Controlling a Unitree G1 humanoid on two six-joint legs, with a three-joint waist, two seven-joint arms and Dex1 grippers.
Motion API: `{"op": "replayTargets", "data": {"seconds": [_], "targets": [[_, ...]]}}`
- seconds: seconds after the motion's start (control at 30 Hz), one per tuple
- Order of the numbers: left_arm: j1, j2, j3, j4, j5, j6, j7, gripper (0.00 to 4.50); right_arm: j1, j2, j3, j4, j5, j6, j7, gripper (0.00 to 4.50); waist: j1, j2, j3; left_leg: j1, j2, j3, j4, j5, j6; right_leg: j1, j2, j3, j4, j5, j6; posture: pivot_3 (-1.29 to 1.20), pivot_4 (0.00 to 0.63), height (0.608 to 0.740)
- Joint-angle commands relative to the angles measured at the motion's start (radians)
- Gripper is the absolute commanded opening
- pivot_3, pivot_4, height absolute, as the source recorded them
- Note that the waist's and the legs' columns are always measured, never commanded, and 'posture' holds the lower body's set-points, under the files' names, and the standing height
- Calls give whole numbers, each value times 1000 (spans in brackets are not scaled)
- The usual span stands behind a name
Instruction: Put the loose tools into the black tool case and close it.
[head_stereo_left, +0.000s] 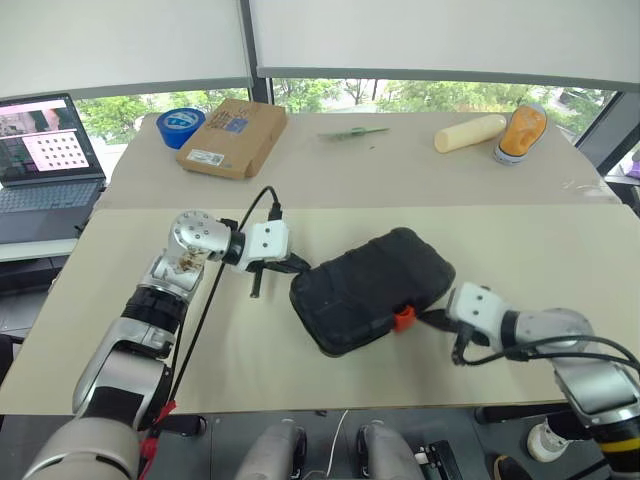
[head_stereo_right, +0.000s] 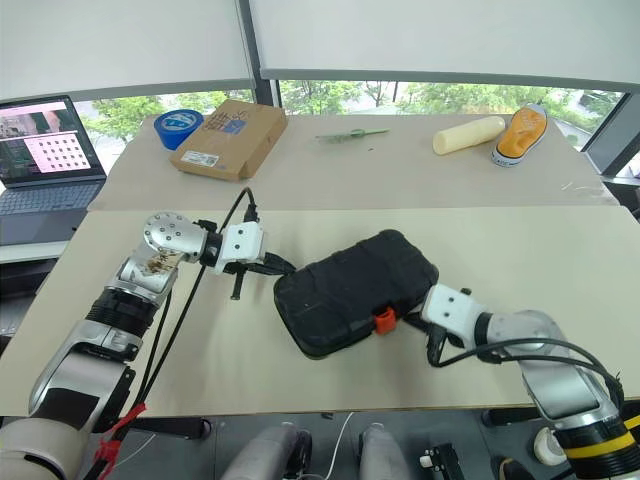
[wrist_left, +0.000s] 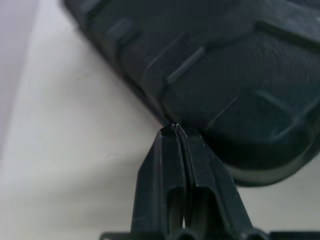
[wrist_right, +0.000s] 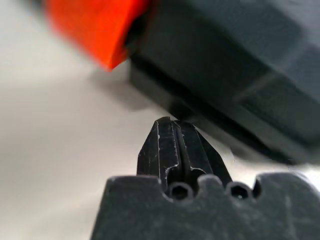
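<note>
So the black tool case (head_stereo_left: 372, 289) is lying shut on the near table (head_stereo_left: 560, 260), roughly in the middle, turned at an angle so one corner points far-right and another near-left. Its orange latch (head_stereo_left: 403, 318) sits on the near edge, facing the right arm.

Left gripper (head_stereo_left: 300, 265) comes in from the left with its fingers pressed flat together, nothing between them. In the left wrist view the closed tips (wrist_left: 176, 131) sit right up against the case's left corner, touching the ribbed lid or as good as.

Right gripper (head_stereo_left: 432, 318) is on the near-right side of the case, just beside the latch. Its fingers are also squeezed together and empty; the right wrist view has the tips (wrist_right: 172, 127) right at the lower edge of the case with the latch off to one side. Can't say for sure if they actually touch the case.

No loose tools lying around on the table.

Other stuff, all on the far table and well apart from the case: a blue tape roll (head_stereo_left: 181, 126) at far left touching a brown cardboard box (head_stereo_left: 233, 136), a thin green stick (head_stereo_left: 352, 132) around the middle, then a cream cylinder (head_stereo_left: 470, 133) and an orange-and-white bottle (head_stereo_left: 521, 133) side by side at far right. A laptop (head_stereo_left: 45, 165) sits open off the left edge on another desk.
</note>
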Motion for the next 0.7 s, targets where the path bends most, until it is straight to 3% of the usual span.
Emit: {"op": "replayTargets", "data": {"seconds": [0.03,0.33,0.43,0.7], "targets": [[-20,-12,6,-30,-21,10,-10,105,20,-10,-62,-24,42,-18,18,0,0,0,0,0,0,0,0,0,-1,0,0,0,0,0,0,0,150,738],[-144,-118,9,-116,-127,202,-65,105,143,1,-89,-81,70,-26,40,0,10,0,0,-2,0,0,2,-1,2,1,0,0,0,0,0,0,150,738],[-140,-147,-57,-153,-100,169,-109,105,135,51,-48,-85,48,-23,4,0,-3,0,0,-1,0,0,4,-1,1,1,1,0,0,0,1,0,150,738],[-128,-163,-161,-7,41,-90,-82,105,85,179,24,-58,6,-24,-82,0,-24,0,0,2,2,0,3,-1,1,1,3,2,3,0,0,0,150,738]]}}
